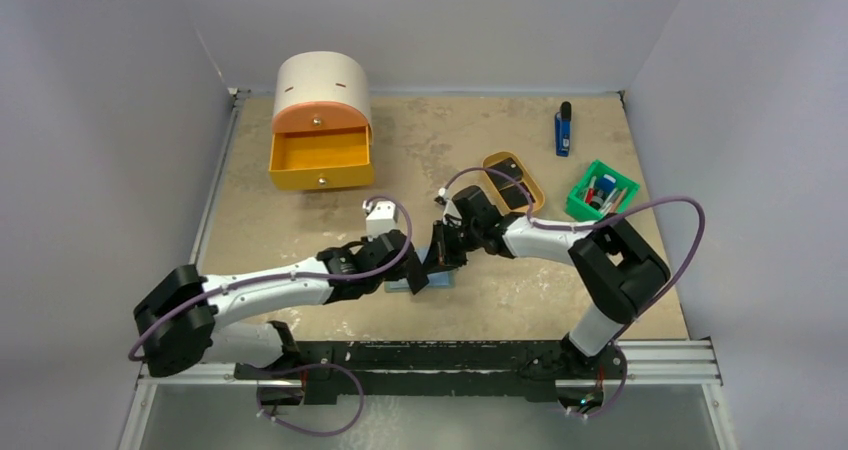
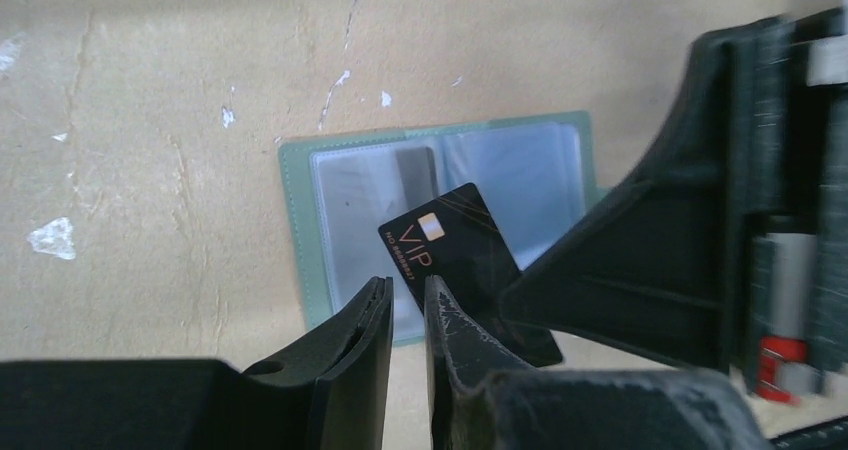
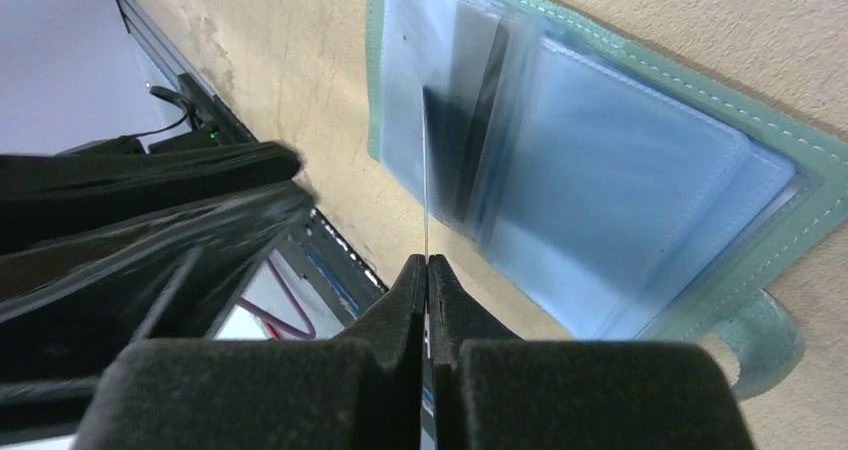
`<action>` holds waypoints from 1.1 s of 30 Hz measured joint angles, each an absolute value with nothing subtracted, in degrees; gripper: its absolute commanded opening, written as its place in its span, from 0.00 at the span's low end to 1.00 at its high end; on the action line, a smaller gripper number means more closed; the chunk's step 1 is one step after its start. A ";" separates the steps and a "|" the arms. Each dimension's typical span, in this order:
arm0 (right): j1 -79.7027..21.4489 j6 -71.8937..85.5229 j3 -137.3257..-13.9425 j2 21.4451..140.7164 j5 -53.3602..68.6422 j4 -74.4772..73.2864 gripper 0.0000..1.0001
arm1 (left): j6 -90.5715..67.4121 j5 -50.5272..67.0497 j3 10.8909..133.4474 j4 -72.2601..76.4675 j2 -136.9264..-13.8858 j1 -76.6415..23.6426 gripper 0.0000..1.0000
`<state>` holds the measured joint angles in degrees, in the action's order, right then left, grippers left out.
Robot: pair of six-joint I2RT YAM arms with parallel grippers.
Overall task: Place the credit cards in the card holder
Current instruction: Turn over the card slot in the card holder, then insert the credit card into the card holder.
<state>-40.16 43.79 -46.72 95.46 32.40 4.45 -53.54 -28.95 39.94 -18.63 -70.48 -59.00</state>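
Note:
The card holder lies open on the table, grey-green with clear blue-grey pockets. My right gripper is shut on a black credit card marked VIP. The card is tilted over the holder, and its far edge reaches the pockets. A dark shadow falls across one pocket. My left gripper hovers at the holder's near edge, its jaws a narrow gap apart with nothing between them. From above, both grippers meet over the holder. Another black card lies in the tan tray.
A tan oval tray and a green bin of small items stand beyond the right arm. A blue-and-black stick lies at the back right. An orange drawer unit with its drawer open stands at the back left.

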 measured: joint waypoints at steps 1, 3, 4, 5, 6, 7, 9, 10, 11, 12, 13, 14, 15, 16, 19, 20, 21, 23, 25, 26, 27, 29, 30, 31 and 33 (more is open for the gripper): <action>-40.18 43.94 -46.72 95.26 32.34 4.43 0.00 | -53.60 -28.97 39.55 -17.69 -71.72 -59.00 0.15; -40.23 44.01 -46.72 94.72 31.97 4.08 0.00 | -54.04 -29.06 39.05 -16.62 -74.74 -58.89 0.14; -40.23 44.07 -46.72 94.28 31.40 3.66 0.00 | -54.39 -29.15 38.89 -16.49 -76.09 -58.87 0.13; -40.23 44.18 -46.61 93.58 30.81 3.27 0.00 | -54.59 -29.26 38.74 -16.38 -77.23 -58.78 0.13; -40.23 44.36 -46.37 92.82 30.46 3.01 0.00 | -54.94 -29.36 38.63 -16.40 -78.39 -58.70 0.13; -40.23 44.62 -46.00 91.66 29.93 2.59 0.00 | -55.13 -29.47 38.54 -16.38 -78.89 -58.61 0.13; -40.23 45.25 -44.88 88.62 28.91 1.87 0.00 | -55.57 -29.87 38.20 -16.29 -79.24 -58.46 0.13; -40.23 45.56 -44.49 87.00 28.03 1.43 0.00 | -55.92 -30.15 37.93 -16.10 -79.24 -58.28 0.13; -40.23 45.74 -44.40 86.17 27.70 1.17 0.00 | -56.01 -30.26 37.76 -15.92 -79.26 -58.19 0.13; -40.23 45.95 -44.40 85.60 27.35 1.15 0.00 | -56.21 -30.37 37.58 -15.92 -79.26 -58.13 0.13; -40.21 46.17 -44.40 85.30 26.72 1.19 0.00 | -56.40 -30.50 37.47 -15.92 -79.29 -58.11 0.12; -40.23 46.35 -44.40 85.34 26.41 1.19 0.00 | -56.49 -30.52 37.43 -15.90 -79.33 -58.08 0.12; -40.23 46.50 -44.31 85.56 26.24 1.17 0.00 | -56.53 -30.55 37.30 -15.86 -79.33 -58.08 0.12; -40.23 46.70 -44.23 85.89 26.06 1.17 0.00 | -56.60 -30.59 37.12 -15.81 -79.40 -58.08 0.12; -40.21 47.40 -43.70 86.85 25.17 1.13 0.00 | -56.66 -30.63 36.62 -15.84 -79.66 -58.08 0.12; -40.21 47.59 -43.44 87.05 24.82 1.08 0.00 | -56.73 -30.65 36.56 -15.84 -79.81 -58.06 0.12; -40.21 47.86 -43.03 87.07 24.47 0.97 0.00 | -56.84 -30.65 36.51 -15.81 -79.85 -58.04 0.12; -40.21 48.40 -42.41 87.05 23.49 0.69 0.00 | -56.97 -30.72 36.38 -15.84 -79.88 -57.95 0.12; -40.16 48.66 -42.06 87.05 23.33 0.56 0.00 | -57.01 -30.72 36.36 -15.84 -79.88 -57.87 0.12; -40.18 48.77 -42.02 87.07 23.27 0.51 0.00 | -57.01 -30.72 36.36 -15.84 -79.88 -57.87 0.12; -40.16 48.82 -42.02 87.11 23.27 0.54 0.00 | -57.01 -30.70 36.36 -15.84 -79.88 -57.87 0.12; -40.16 48.82 -42.02 87.39 23.35 0.89 0.00 | -57.01 -30.70 36.36 -15.84 -79.88 -57.87 0.12; -40.16 48.82 -42.02 87.66 23.44 1.13 0.00 | -57.01 -30.70 36.36 -15.84 -79.90 -57.87 0.12; -40.16 48.82 -42.02 88.03 23.49 1.43 0.00 | -57.01 -30.72 36.36 -15.84 -79.88 -57.87 0.12; -40.16 48.80 -42.02 88.60 23.53 2.15 0.00 | -57.01 -30.70 36.36 -15.84 -79.90 -57.87 0.12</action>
